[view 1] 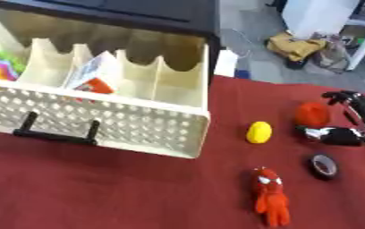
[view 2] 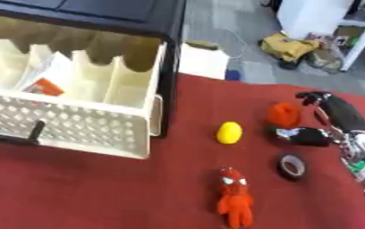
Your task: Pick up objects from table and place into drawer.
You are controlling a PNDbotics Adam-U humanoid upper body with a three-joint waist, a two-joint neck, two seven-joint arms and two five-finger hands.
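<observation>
Over at the right edge, the right hand (view 2: 295, 133) is open beside the red ball (view 2: 282, 114), holding nothing yet. The ball is probably best lifted straight up before being swung to the open drawer (view 1: 115, 120) at upper left.

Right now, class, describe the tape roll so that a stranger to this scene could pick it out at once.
Start at the white drawer on the red table and look right, past the yellow lemon. The tape roll lies flat by the table's right edge, just below the robot's right hand. It is the only black ring; its neighbours are a red ball and a red figure.
</observation>
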